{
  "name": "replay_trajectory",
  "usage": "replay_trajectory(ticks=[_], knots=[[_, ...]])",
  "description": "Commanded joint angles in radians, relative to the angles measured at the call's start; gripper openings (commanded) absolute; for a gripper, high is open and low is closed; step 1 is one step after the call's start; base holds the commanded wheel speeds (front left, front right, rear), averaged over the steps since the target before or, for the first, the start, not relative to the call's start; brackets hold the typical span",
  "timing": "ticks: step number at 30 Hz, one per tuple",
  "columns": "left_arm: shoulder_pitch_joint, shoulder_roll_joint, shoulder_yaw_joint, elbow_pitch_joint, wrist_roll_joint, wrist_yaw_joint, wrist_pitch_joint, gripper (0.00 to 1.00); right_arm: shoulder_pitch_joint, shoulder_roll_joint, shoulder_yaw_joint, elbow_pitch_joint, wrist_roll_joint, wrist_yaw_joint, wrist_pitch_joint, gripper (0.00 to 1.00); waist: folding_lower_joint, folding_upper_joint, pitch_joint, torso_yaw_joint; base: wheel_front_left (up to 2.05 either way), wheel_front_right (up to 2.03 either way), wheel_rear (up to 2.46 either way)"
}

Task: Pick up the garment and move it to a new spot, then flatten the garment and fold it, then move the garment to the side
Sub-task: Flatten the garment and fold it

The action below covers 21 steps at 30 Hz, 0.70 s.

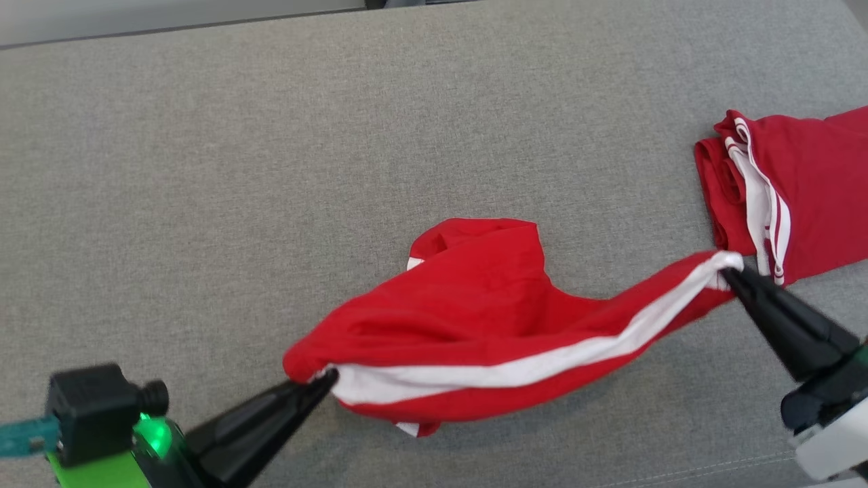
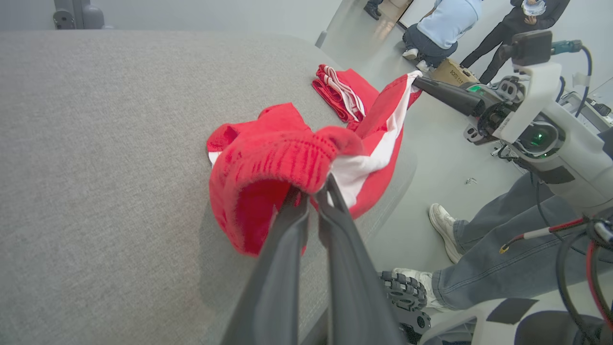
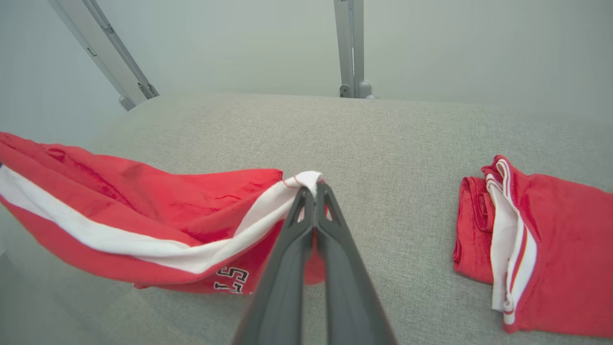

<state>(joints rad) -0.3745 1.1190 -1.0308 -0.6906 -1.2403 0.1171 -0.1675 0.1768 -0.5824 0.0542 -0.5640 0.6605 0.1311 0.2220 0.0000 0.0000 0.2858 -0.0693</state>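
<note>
The garment [image 1: 475,312] is red with a broad white stripe and hangs stretched between my two grippers above the grey padded table [image 1: 203,169]. My left gripper [image 1: 329,379] is shut on its left end, seen close up in the left wrist view as bunched red cloth [image 2: 278,158] at the fingertips. At the right, my right gripper [image 1: 727,273] is shut on the white-striped corner [image 3: 306,179]. The far part of the garment [image 1: 468,234] sags onto the table. Black numerals [image 3: 232,279] show on the underside.
A second red garment with white stripes [image 1: 786,190] lies folded at the table's right edge, just beyond my right gripper. People stand on the floor off the table's side, one with jeans and white shoes [image 2: 445,230] close to my base.
</note>
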Motion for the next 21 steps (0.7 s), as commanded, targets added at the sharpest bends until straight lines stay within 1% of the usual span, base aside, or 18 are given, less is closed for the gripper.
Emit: replay_trajectory(ticks=[1,3,5,6,7,9,12,13,15,17,19,21], knots=[[-0.053,0.027,0.03,-0.011,-0.013,-0.013,0.024,0.0,-0.059,-0.008,-0.023,-0.026,0.036,-0.001,0.022,0.0,0.0,0.0,0.04,-0.014,0.0,0.0,0.0],[-0.128,0.054,0.078,-0.014,-0.063,-0.046,0.081,0.0,-0.145,-0.023,-0.05,-0.033,0.091,-0.001,0.072,0.0,0.0,0.0,0.066,-0.013,0.0,0.0,0.0],[-0.23,0.077,0.142,0.033,-0.12,-0.074,0.153,0.0,-0.274,-0.044,-0.066,0.003,0.137,-0.001,0.12,0.0,0.0,0.0,0.1,-0.007,0.0,0.0,0.0],[-0.283,0.079,0.168,0.07,-0.146,-0.091,0.2,0.0,-0.347,-0.049,-0.068,0.033,0.161,-0.001,0.14,0.0,0.0,0.0,0.118,-0.002,0.0,0.0,0.0],[-0.344,0.068,0.196,0.107,-0.181,-0.104,0.246,0.0,-0.432,-0.041,-0.07,0.065,0.185,-0.001,0.151,0.0,0.0,0.0,0.139,0.002,0.0,0.0,0.0],[-0.472,0.031,0.247,0.199,-0.241,-0.125,0.346,0.0,-0.605,-0.017,-0.079,0.161,0.194,-0.001,0.173,0.0,0.0,0.0,0.186,0.008,0.0,0.0,0.0],[-0.691,-0.054,0.301,0.374,-0.268,-0.112,0.48,0.0,-0.88,0.065,-0.062,0.333,0.137,-0.001,0.184,0.0,0.0,0.0,0.255,0.015,0.0,0.0,0.0],[-0.768,-0.09,0.312,0.439,-0.259,-0.102,0.514,0.0,-0.97,0.099,-0.063,0.392,0.11,-0.002,0.181,0.0,0.0,0.0,0.278,0.016,0.0,0.0,0.0],[-0.93,-0.165,0.318,0.573,-0.196,-0.085,0.565,0.0,-1.141,0.175,-0.045,0.507,0.045,-0.002,0.171,0.0,0.0,0.0,0.321,0.013,0.0,0.0,0.0],[-1.078,-0.248,0.312,0.697,-0.13,-0.079,0.591,0.0,-1.298,0.248,-0.04,0.612,-0.03,-0.002,0.132,0.0,0.0,0.0,0.36,0.006,0.0,0.0,0.0],[-1.211,-0.328,0.306,0.809,-0.054,-0.087,0.566,0.0,-1.428,0.319,-0.047,0.707,-0.095,-0.001,0.071,0.0,0.0,0.0,0.391,-0.001,0.0,0.0,0.0],[-1.312,-0.399,0.298,0.914,0.016,-0.108,0.525,0.0,-1.537,0.372,-0.061,0.785,-0.155,-0.001,-0.002,0.0,0.0,0.0,0.413,-0.006,0.0,0.0,0.0]])
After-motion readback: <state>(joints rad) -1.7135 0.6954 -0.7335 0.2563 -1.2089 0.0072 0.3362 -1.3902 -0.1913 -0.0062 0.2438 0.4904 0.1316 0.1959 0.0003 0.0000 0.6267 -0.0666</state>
